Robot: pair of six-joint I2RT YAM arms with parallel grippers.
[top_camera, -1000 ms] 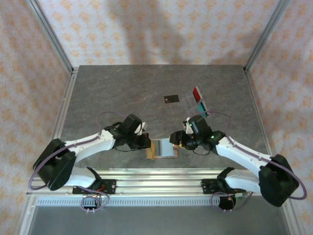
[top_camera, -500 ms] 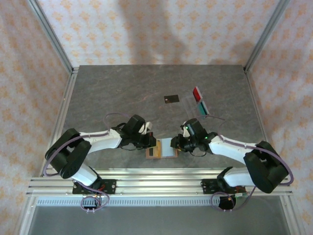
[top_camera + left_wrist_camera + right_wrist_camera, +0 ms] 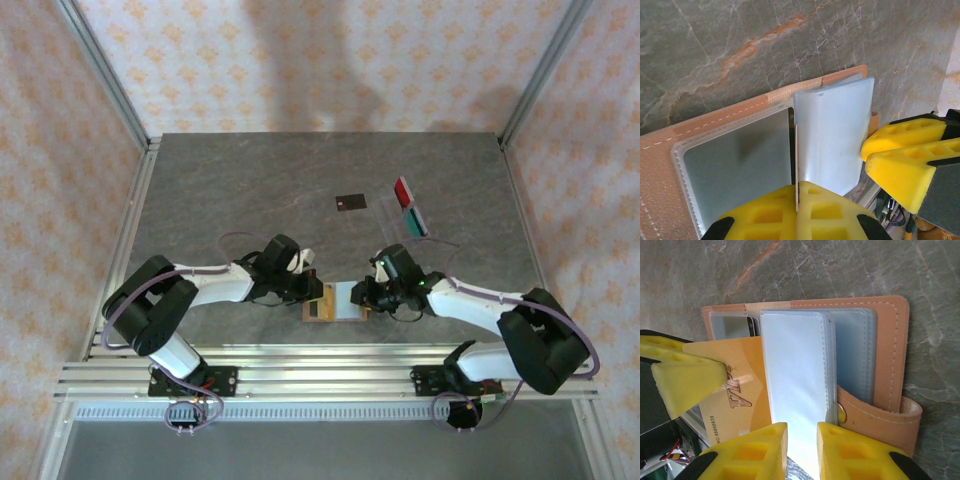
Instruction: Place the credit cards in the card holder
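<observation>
Grey marbled tabletop [image 3: 250, 180] carries the open card holder [image 3: 890, 340] at its near edge, between the two arms. In the right wrist view a gold card [image 3: 735, 390] lies face-up with a printed number, at the holder's left side. The left wrist view has it edge-on, with the left gripper [image 3: 796, 210] pinched tight on it. The right gripper [image 3: 802, 450] is slightly open over the clear sleeves [image 3: 795, 375]. The holder is tan with pale stitching. From above, three more cards lie well beyond: one black card [image 3: 350, 202], one red card [image 3: 403, 190], one teal card [image 3: 413, 214].
</observation>
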